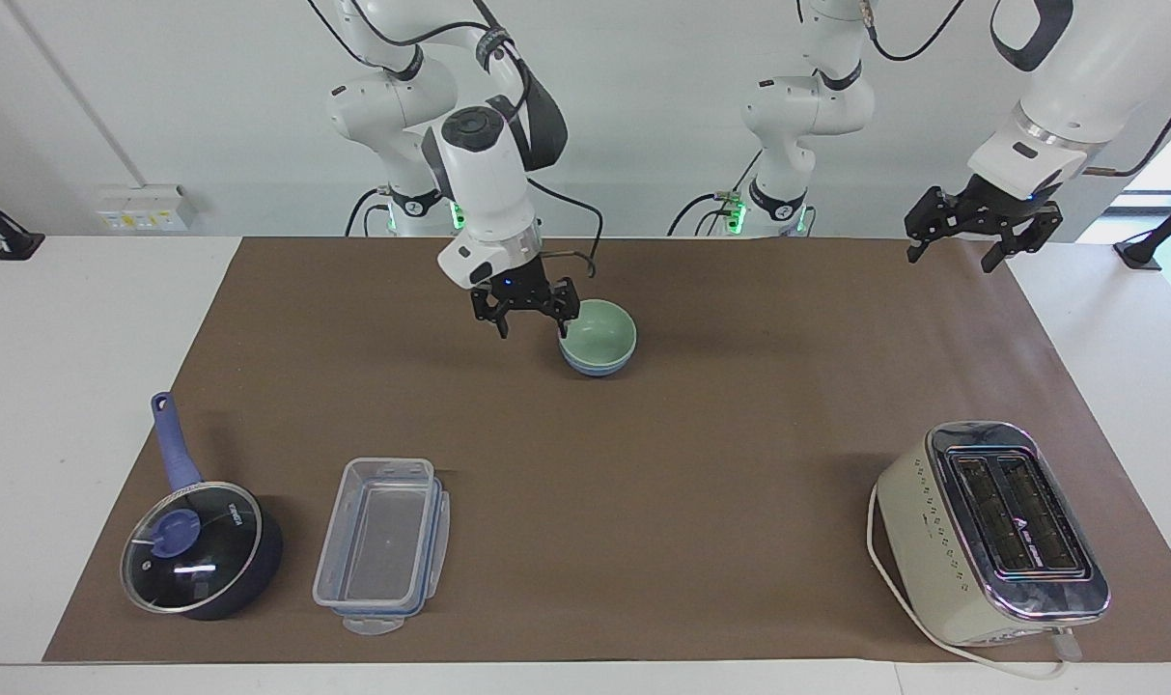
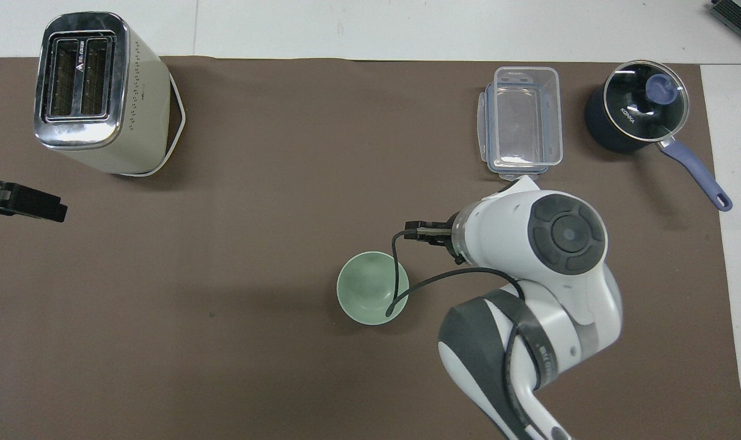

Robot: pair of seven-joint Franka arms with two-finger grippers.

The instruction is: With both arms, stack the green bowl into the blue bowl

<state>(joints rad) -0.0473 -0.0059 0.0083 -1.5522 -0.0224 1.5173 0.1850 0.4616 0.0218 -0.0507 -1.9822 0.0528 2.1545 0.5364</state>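
Note:
The pale green bowl [image 1: 599,331] sits nested in the periwinkle-blue bowl [image 1: 595,366] on the brown mat, near the robots. In the overhead view only the green bowl [image 2: 371,287] shows; the blue bowl is hidden under it. My right gripper [image 1: 533,322] is open and empty, raised just beside the bowls toward the right arm's end, not touching them. In the overhead view it is mostly hidden under its own wrist. My left gripper [image 1: 971,243] is open and empty and waits raised over the mat's edge at the left arm's end; it also shows in the overhead view [image 2: 22,203].
A cream toaster [image 1: 990,531] stands far from the robots at the left arm's end. A clear plastic container [image 1: 382,545] and a dark blue lidded saucepan [image 1: 199,550] stand far from the robots at the right arm's end.

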